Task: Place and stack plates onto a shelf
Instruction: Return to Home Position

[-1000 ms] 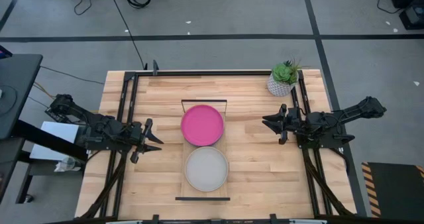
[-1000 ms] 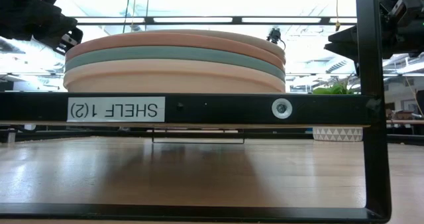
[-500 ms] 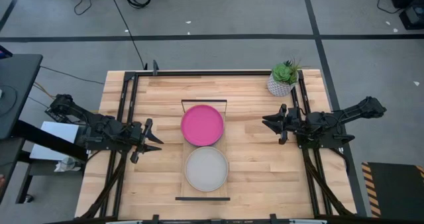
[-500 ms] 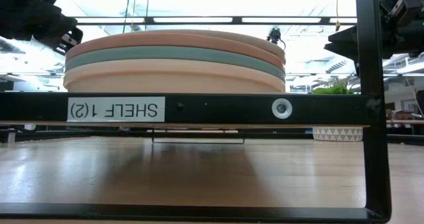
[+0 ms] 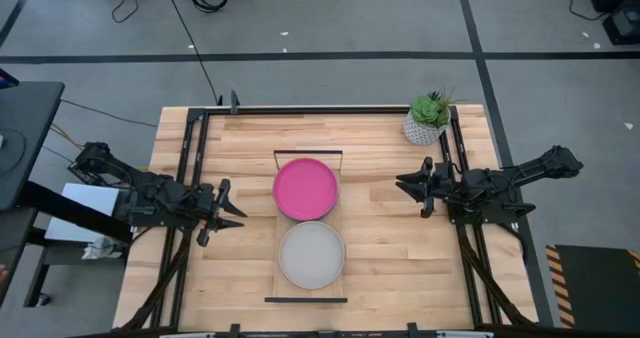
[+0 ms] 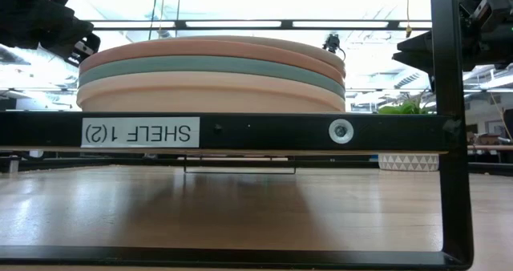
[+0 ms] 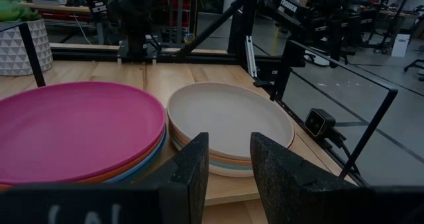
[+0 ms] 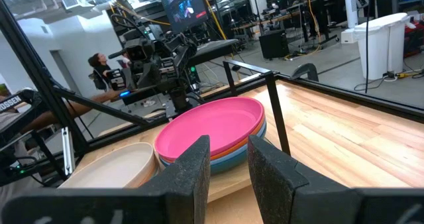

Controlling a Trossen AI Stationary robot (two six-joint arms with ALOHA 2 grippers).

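Two stacks of plates sit on the light-wood shelf [image 5: 311,296] in the middle of the table. The far stack has a magenta plate [image 5: 305,188] on top; orange and blue rims show beneath it [image 7: 142,164]. The near stack is topped by a cream plate [image 5: 311,254], with peach and teal rims under it [image 6: 212,70]. My left gripper [image 5: 232,209] hovers open left of the shelf, my right gripper [image 5: 405,186] open right of it. Neither touches anything.
A white pot with a green plant [image 5: 428,118] stands at the table's far right corner. Black frame rails [image 5: 190,158] run along the table's left, right and far sides. The shelf's black end rails [image 5: 308,153] stand at its far and near ends. A person shows in the room beyond [image 8: 101,66].
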